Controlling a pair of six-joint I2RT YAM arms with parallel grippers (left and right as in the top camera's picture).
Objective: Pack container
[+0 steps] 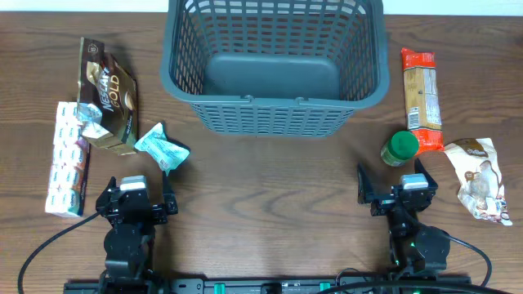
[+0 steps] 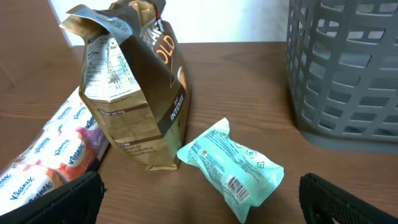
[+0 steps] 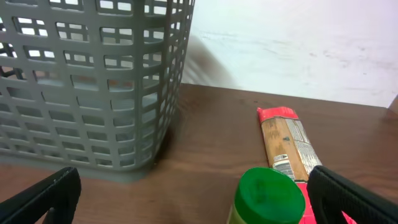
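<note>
Container (image 1: 274, 114) sits far-centre on the table (image 1: 270, 184); only the overhead shows its solid floor, the wrist cameras just lattice wall. The left wrist view alone reveals the coffee bag's (image 2: 134, 87) side label and the teal packet's (image 2: 233, 168) barcode. Left gripper (image 1: 137, 198) and right gripper (image 1: 392, 184) sit low at the near edge, fingers spread, the right facing a green-lidded jar (image 3: 268, 196).

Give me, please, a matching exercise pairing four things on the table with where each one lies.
Things:
1. container
2. coffee bag
3. green-lidded jar
4. teal packet

Places:
A. beside the pasta packet, right side
B. just ahead of the left gripper
C. far middle of the table
D. next to the tissue pack, left side

Pairs: 1-C, 2-D, 3-A, 4-B
</note>
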